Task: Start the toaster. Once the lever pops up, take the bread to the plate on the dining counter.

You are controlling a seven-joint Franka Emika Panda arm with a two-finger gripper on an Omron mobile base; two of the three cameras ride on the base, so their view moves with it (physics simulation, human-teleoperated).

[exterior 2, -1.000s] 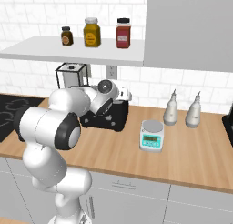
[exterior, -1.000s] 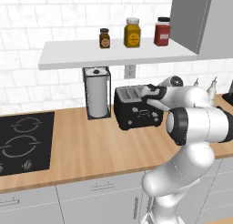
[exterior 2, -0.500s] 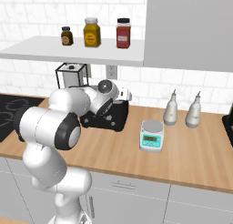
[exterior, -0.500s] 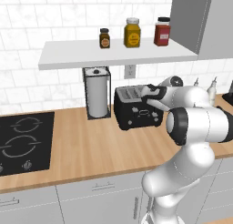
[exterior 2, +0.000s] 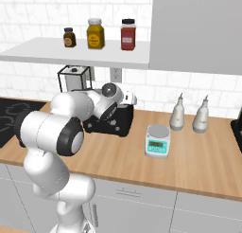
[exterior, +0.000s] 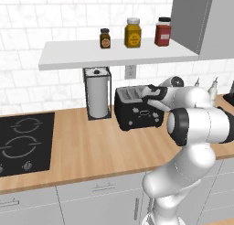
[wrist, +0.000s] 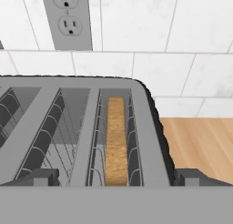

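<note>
Showing: white arm bent over the wooden tabletop (exterior: 82, 155), reaching toward the tiled back wall.
Hand (wrist: 116, 180): fingers spread wide, holding nothing — poised just above the toaster's right end.
Toaster (exterior: 137, 109): black, several slots, standing on the tabletop beside the paper-towel holder (exterior: 98, 94), under the shelf (exterior: 114, 55).
Bread (wrist: 116, 139): tan slice upright in the right-hand slot of the hand view — the slots to its left hold bare wire guides.
Shelf load: three jars (exterior: 133, 33) in a row.
Surroundings: wall outlet (wrist: 69, 18) behind the toaster; kitchen scale (exterior 2: 157, 141) and two bottles (exterior 2: 177, 113) to the toaster's right; black cooktop (exterior: 23, 141) to its left.
</note>
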